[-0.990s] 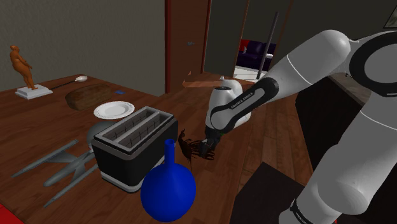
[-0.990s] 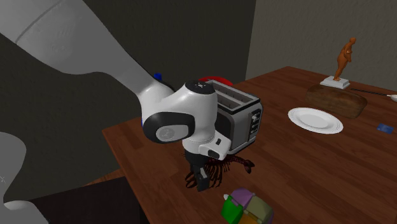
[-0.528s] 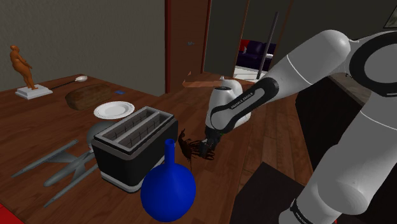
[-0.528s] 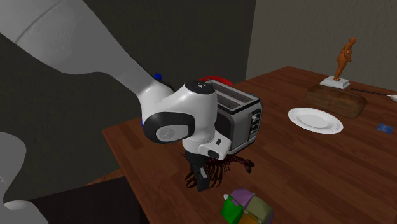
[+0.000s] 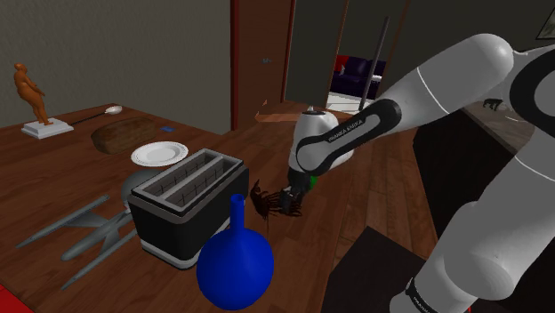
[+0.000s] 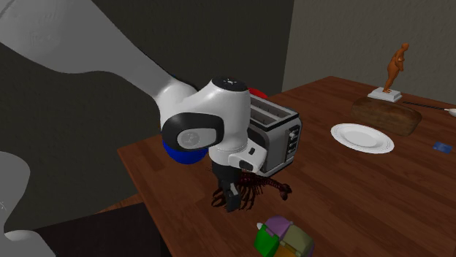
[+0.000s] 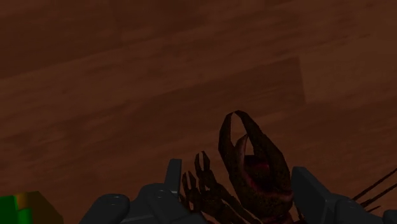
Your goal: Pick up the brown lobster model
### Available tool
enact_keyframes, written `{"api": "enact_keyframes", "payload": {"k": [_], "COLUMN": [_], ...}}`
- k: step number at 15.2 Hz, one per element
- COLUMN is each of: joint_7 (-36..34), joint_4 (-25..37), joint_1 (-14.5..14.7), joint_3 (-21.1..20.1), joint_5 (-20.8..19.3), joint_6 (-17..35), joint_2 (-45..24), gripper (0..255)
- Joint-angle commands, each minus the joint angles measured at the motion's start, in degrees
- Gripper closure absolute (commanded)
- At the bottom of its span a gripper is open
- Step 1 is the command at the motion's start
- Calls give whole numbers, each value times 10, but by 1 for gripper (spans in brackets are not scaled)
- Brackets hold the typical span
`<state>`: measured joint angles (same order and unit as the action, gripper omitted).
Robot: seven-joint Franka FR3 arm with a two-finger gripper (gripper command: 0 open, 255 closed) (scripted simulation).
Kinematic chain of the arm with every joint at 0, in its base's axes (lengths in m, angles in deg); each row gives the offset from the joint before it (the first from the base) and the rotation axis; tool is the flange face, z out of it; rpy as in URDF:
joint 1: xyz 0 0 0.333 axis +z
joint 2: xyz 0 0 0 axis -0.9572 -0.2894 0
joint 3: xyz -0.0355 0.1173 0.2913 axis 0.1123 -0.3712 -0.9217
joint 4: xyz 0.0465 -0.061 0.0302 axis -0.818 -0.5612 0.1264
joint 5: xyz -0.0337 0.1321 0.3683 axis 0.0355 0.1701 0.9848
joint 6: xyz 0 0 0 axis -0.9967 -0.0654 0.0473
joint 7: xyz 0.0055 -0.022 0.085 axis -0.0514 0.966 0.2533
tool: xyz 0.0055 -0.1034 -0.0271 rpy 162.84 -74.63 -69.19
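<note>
We hold the brown lobster model (image 7: 254, 175) between the jaws, which pinch its body from both sides, so the big curved claw and the thin legs stick out ahead of them. We judge the grip sits on the thickest part because the legs look too spindly to bear it. The shell is dark, reddish-brown and ridged. Beyond the jaws, the bench (image 7: 127, 83) is smooth wood-grain plank. A boxy toaster (image 5: 187, 203) stands just beside the jaws.
</note>
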<state>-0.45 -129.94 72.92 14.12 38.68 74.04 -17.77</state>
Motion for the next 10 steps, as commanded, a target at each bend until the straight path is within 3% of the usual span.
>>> {"api": "enact_keyframes", "payload": {"k": [1,10], "joint_7": [-1,-6], "joint_4": [3,24], "joint_1": [0,-2], "joint_3": [0,2], "joint_5": [-1,-4], "joint_6": [-16,-77], "joint_2": [12,53], "gripper": [255,255]}}
